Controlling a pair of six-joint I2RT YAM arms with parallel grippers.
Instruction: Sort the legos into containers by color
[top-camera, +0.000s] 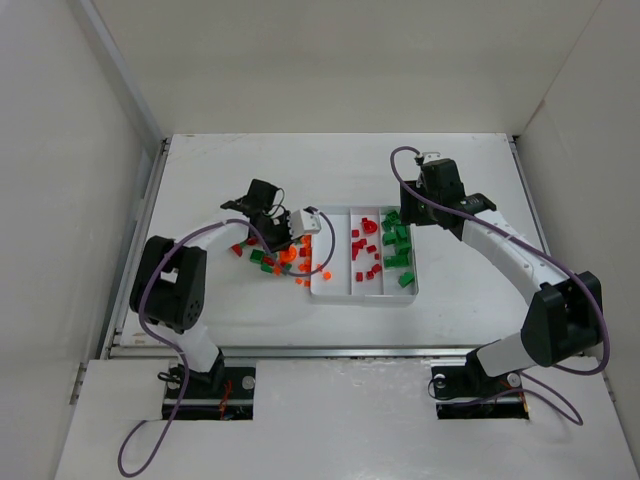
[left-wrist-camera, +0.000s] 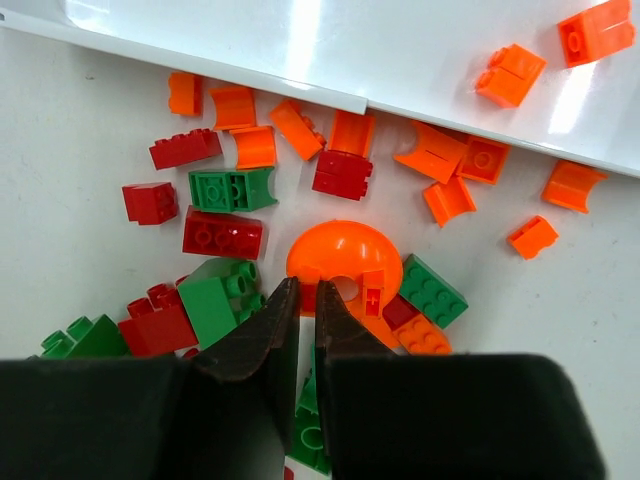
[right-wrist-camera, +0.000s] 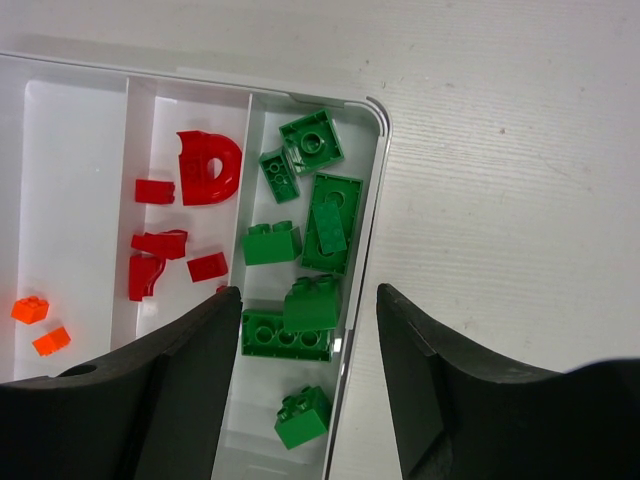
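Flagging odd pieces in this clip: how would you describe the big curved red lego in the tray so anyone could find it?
Find the white tray mid-table and take its centre compartment, the one holding red legos. At its far end in the top view lies the curved red lego. It is the largest red piece, a rounded D with a hole; its neighbours are small and blocky.

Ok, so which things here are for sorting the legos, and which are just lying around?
For the job:
- loose legos heaped on the table
- white tray
- sorted legos already in it
- left gripper, shut, down in the heap
- right gripper, open, over the tray's green row

Just there:
- purple cables
- table
- white walls
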